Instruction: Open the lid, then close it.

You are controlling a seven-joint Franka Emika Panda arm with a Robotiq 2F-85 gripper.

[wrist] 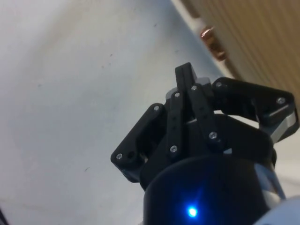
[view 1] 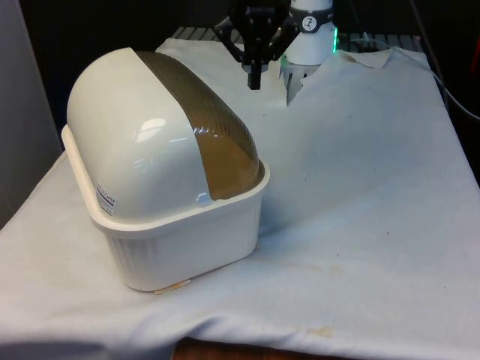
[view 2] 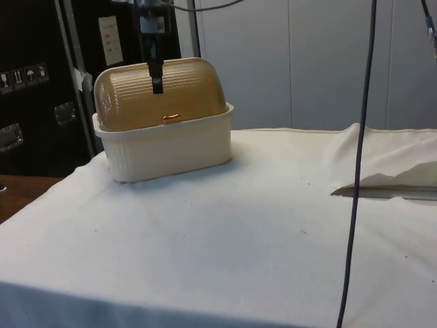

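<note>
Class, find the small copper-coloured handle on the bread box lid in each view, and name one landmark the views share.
Front view: not in it; the bread box turns its back.
Side view: handle at the lid's lower edge, below the gripper.
Wrist view: handle beyond the fingertips, beside the ribbed lid.
Shared landmark: the brown lid.

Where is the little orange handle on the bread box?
In the side view, the handle sits low on the brown lid, just above the cream base, below the gripper.
</note>
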